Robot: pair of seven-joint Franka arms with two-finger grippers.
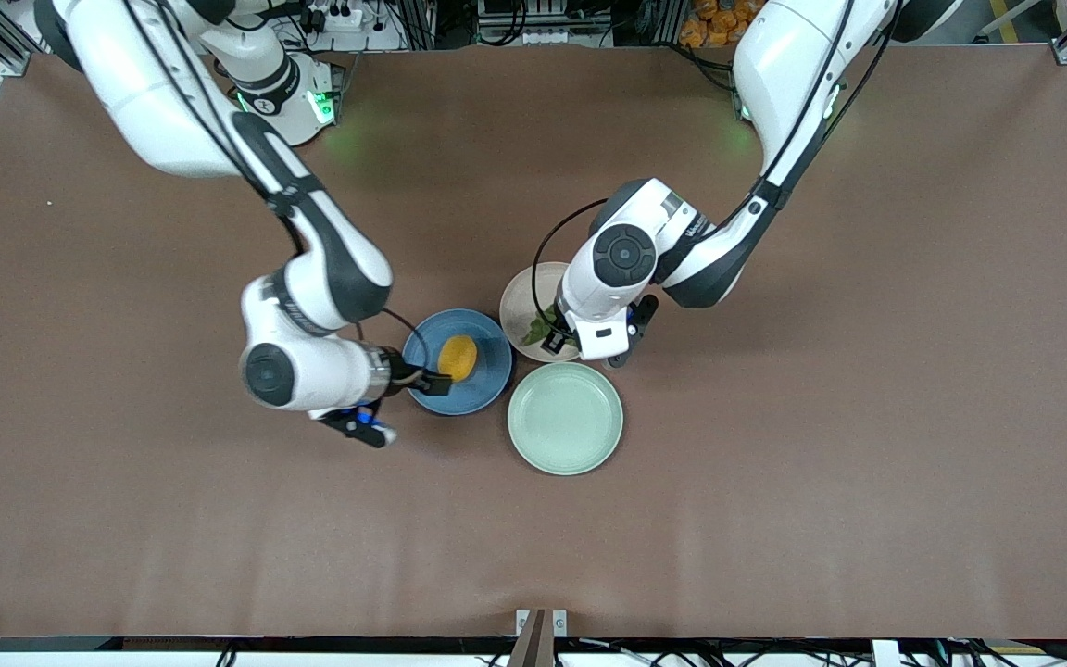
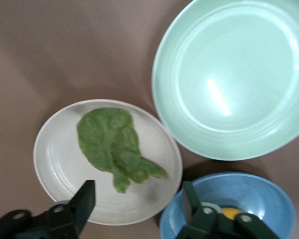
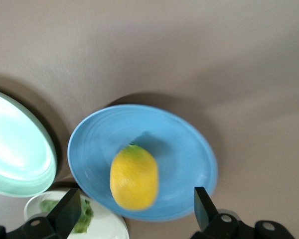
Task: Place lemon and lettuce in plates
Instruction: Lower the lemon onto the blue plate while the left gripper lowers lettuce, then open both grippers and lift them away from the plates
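Note:
The lemon point(image 1: 458, 358) lies in the blue plate point(image 1: 487, 384). My right gripper point(image 1: 434, 380) is open over that plate's rim at the right arm's end; in the right wrist view its jaws point(image 3: 135, 194) stand wide apart on either side of the lemon point(image 3: 133, 177), not touching it, above the blue plate point(image 3: 179, 149). The lettuce point(image 2: 109, 142) lies flat in the beige-pink plate point(image 2: 55, 154). My left gripper point(image 2: 138, 191) is open and empty above that plate's edge. In the front view the left hand point(image 1: 559, 345) hides most of the lettuce point(image 1: 536, 330) and plate point(image 1: 524, 296).
An empty pale mint-green plate point(image 1: 565, 418) sits nearer the front camera, close beside both other plates; it also shows in the left wrist view point(image 2: 234, 79) and in the right wrist view point(image 3: 15, 149). Bare brown table point(image 1: 821, 463) lies all around the three plates.

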